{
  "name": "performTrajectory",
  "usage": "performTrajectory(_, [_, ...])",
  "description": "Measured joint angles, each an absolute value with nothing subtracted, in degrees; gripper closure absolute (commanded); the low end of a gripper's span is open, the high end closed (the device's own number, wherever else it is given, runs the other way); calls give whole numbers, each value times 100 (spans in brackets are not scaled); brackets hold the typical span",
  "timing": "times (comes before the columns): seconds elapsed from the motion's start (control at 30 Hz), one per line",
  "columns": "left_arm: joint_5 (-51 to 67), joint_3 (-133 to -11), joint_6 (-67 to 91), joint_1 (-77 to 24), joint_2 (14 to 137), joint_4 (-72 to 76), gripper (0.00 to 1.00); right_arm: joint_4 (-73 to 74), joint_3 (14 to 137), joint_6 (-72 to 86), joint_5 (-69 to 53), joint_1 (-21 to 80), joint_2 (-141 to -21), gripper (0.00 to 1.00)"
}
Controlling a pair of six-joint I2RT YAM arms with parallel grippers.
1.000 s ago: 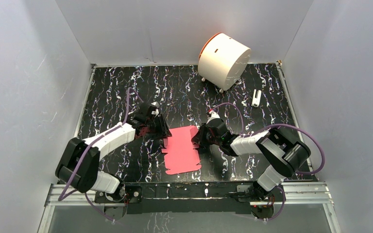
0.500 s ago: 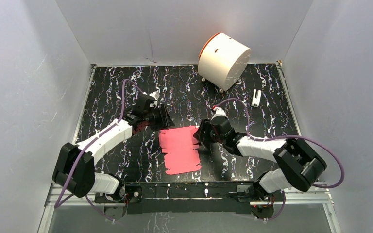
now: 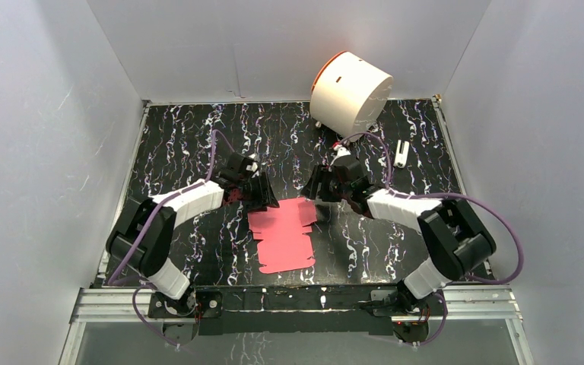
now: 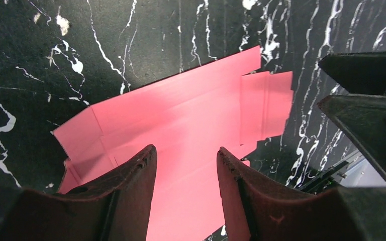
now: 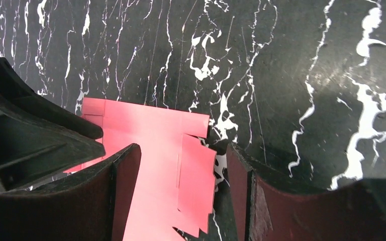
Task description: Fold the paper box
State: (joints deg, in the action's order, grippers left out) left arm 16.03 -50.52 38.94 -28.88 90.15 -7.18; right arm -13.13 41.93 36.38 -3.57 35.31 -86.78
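Observation:
The paper box (image 3: 281, 234) is a flat pink-red die-cut sheet lying mid-table, with notched tabs on its right edge. My left gripper (image 3: 265, 198) hovers at the sheet's far left corner. In the left wrist view the left gripper (image 4: 186, 153) is open, the paper box (image 4: 181, 115) showing below with nothing between the fingers. My right gripper (image 3: 318, 199) stands at the far right corner. In the right wrist view the right gripper (image 5: 183, 150) is open over the paper box's tabbed edge (image 5: 196, 170), holding nothing.
A large white cylinder with an orange rim (image 3: 350, 93) lies at the back right. A small white object (image 3: 401, 153) sits near the right edge. White walls enclose the black marbled table (image 3: 182, 144) on three sides.
Both grippers have opened. The left gripper moved right and the right gripper moved back, both now at the sheet's far edge. The sheet's left side lies flatter.

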Motion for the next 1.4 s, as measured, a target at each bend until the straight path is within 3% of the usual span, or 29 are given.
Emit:
performTrajectory(0.6, [1712,-4716,3894,-2877,9268,-416,55,-1057,5022,3693,-1391,3310,-10012,29])
performTrajectory(0.8, [1577,-4971,3588,-2626,9052,-987,53,-1052,5037,3684,-1470,3284,-10022,29])
performTrajectory(1.03, [1540,-5465,3081,-1678,8615,-1448,53,-1140,4882,3570,-1577,3218,-9894,29])
performTrajectory(1.4, [2665,-5500,2832,-1321,9629,-1671,56,-1498,4591,3555,-1809,3210,-9699,29])
